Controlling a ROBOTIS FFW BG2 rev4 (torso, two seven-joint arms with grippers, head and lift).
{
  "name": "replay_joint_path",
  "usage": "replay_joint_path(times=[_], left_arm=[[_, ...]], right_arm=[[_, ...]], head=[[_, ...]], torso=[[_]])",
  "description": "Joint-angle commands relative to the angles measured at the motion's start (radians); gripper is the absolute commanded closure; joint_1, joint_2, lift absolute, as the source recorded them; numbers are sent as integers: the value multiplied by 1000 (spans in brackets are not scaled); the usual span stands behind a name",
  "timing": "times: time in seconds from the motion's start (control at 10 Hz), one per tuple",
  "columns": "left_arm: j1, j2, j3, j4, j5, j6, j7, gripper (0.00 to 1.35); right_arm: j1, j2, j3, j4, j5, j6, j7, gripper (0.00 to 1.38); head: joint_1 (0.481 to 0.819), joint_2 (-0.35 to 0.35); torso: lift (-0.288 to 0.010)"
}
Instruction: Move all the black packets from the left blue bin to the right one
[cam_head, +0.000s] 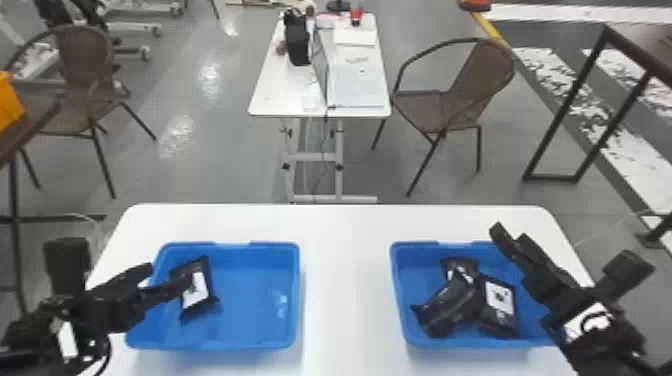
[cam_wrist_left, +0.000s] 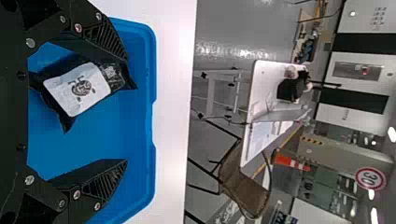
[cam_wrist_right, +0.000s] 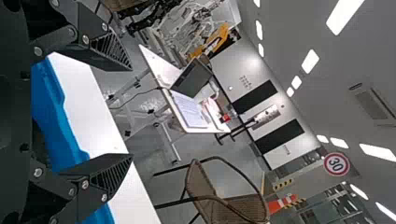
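Observation:
In the head view my left gripper (cam_head: 167, 278) is over the left side of the left blue bin (cam_head: 255, 340), beside a black packet (cam_head: 198, 288) with a white label. My left gripper (cam_wrist_left: 126, 112) stands open in the left wrist view. The black packet (cam_wrist_left: 84, 86) lies near one of its fingers, with nothing held. My right gripper (cam_head: 511, 234) is above the far right part of the right blue bin (cam_head: 397, 280); in the right wrist view the right gripper (cam_wrist_right: 130, 113) is open and holds nothing. Three black packets (cam_head: 500, 305) lie together in the right bin.
Both bins stand on a white table (cam_head: 345, 280), with a bare strip of tabletop between them. Beyond its far edge are another white table (cam_head: 280, 95) with a laptop and a brown chair (cam_head: 460, 95).

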Motion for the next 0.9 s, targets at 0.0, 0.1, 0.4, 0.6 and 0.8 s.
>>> replay_joint_path(times=[0.0,0.1,0.4,0.6,0.8], left_arm=[[-39,-3,-18,25,-89,82,0,303],[-66,-3,-32,83,-96,111,0,306],[-129,-3,-93,126,-265,217,61,306],[-155,-3,-101,146,-297,267,110,308],[-191,-2,-110,231,-293,244,130,308]], right_arm=[[27,5,19,-56,-32,-1,0,344],[41,13,27,-83,-50,1,0,352],[64,27,28,-98,-93,1,20,352],[70,27,30,-95,-102,14,31,354],[73,30,30,-88,-115,14,40,352]], head=[[695,-26],[695,-20],[695,-5],[695,10],[695,26]], torso=[[0],[0],[0],[0],[0]])
